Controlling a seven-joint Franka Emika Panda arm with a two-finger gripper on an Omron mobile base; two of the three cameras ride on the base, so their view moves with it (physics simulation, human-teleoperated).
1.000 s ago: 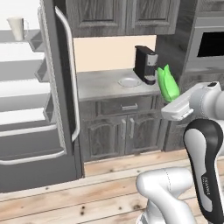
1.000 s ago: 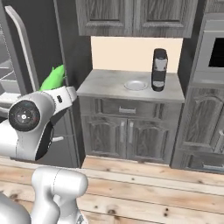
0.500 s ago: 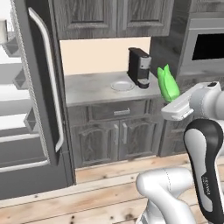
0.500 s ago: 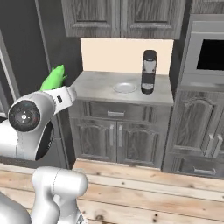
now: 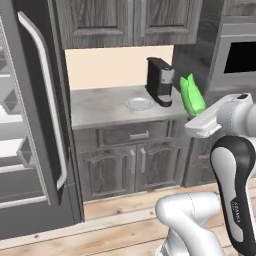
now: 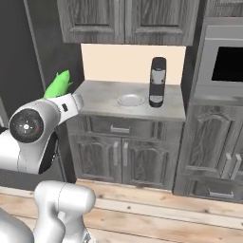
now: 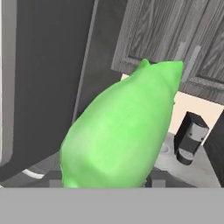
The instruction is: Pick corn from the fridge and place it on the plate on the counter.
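My end effector (image 5: 196, 116) pinches the smooth bright green corn cob (image 5: 191, 96); I should carry it level and lower gently onto the small round pale plate (image 5: 139, 103), clear of the black coffee machine (image 5: 160, 81).

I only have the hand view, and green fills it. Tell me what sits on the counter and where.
Observer: The plate sits on the counter, bare, just left of a dark coffee machine.
Operator: Give me the corn's height against that.
Observer: The corn is held above counter level, off the counter's front, not over the plate.
Operator: Report the fridge.
Observer: The fridge stands open at the left base view's left.
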